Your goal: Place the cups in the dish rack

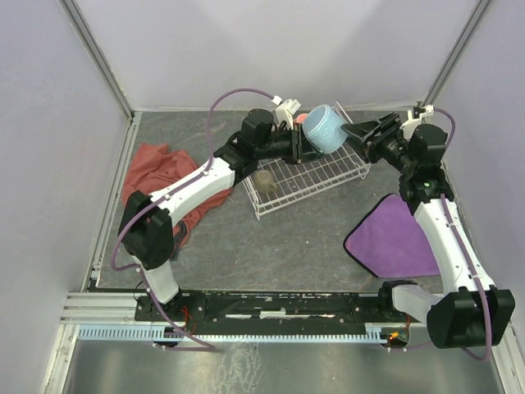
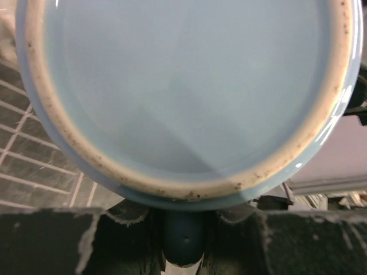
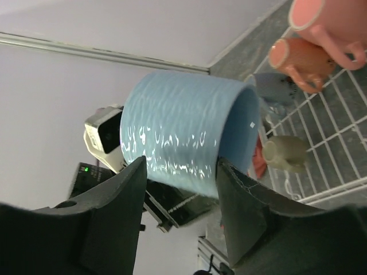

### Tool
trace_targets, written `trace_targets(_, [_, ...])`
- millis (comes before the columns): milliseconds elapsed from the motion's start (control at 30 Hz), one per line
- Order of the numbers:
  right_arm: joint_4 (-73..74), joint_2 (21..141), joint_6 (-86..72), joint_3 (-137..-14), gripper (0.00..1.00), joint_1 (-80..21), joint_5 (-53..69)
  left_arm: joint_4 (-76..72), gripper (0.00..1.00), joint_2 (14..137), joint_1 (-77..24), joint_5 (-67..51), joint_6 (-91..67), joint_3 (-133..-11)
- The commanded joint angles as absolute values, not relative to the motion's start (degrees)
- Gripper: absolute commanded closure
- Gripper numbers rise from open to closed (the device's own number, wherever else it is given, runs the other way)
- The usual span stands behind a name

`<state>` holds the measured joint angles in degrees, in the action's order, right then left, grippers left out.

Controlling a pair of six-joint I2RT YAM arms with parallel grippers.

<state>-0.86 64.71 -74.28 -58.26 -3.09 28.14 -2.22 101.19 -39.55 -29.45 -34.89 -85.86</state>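
Top external view: big blue cup (image 1: 323, 128) up over the dish rack (image 1: 305, 182).
Left end effector (image 1: 302, 144) holds it; right end effector (image 1: 351, 130) is just beside it, fingers apart.

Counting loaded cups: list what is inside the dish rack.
Visible: pink mug, orange mug, grey-blue mug, olive-green mug. The light blue mug and right gripper cover part of the dish rack, so more may be hidden.

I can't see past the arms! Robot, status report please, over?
Left gripper: fingers shut on light blue mug, above dish rack. Right gripper: fingers open beside it. Olive mug at rack's left end, not beneath.
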Motion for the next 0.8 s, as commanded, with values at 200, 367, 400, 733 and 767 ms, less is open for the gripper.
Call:
trace_targets(200, [6.54,61.29,-62.42,-60.42,0.39,-1.86,29.33,-0.48,0.97,100.63,-37.47,-16.27,-28.19,-87.83])
trace_targets(367, [15.21,60.00,-55.53,-63.82,0.39,-1.33,26.73,2.75,0.97,103.24,-38.89,-13.44,-23.01,-89.52])
trace_targets(400, [16.39,59.86,-54.67,-64.46,0.39,-1.22,26.46,3.24,0.97,103.79,-39.22,-12.86,-22.04,-89.72])
trace_targets(733, [21.84,59.08,-49.85,-66.61,0.38,-0.75,24.73,5.69,0.97,108.65,-42.14,-7.81,-15.60,-91.71])
trace_targets(767, [21.88,59.20,-49.74,-66.53,0.38,-0.74,24.70,5.52,0.97,108.99,-42.23,-7.66,-15.38,-91.73])
